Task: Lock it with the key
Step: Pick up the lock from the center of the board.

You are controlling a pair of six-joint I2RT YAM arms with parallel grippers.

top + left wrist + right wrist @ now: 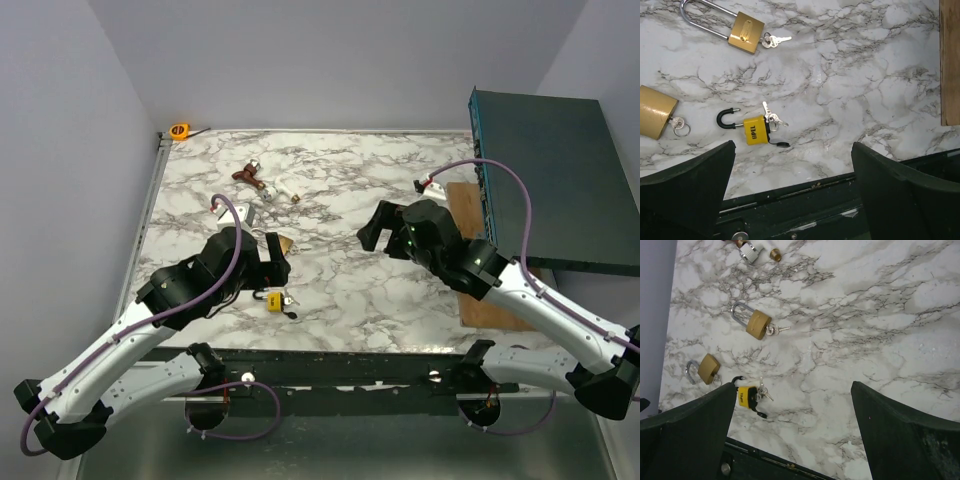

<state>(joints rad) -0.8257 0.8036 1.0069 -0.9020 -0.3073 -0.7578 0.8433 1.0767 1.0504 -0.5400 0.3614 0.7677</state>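
A small yellow padlock with a black shackle lies on the marble table near the front edge. Its shackle looks open and a bunch of keys sits at its keyhole end. It also shows in the top view and the right wrist view. My left gripper is open and empty, just behind and above the padlock. My right gripper is open and empty, hovering over the table's middle right, well apart from the padlock.
A brass long-shackle padlock with a key and a second brass padlock lie left of centre. Small pipe fittings lie at the back. A wooden board and a dark box are at the right. An orange tape measure is at the back left.
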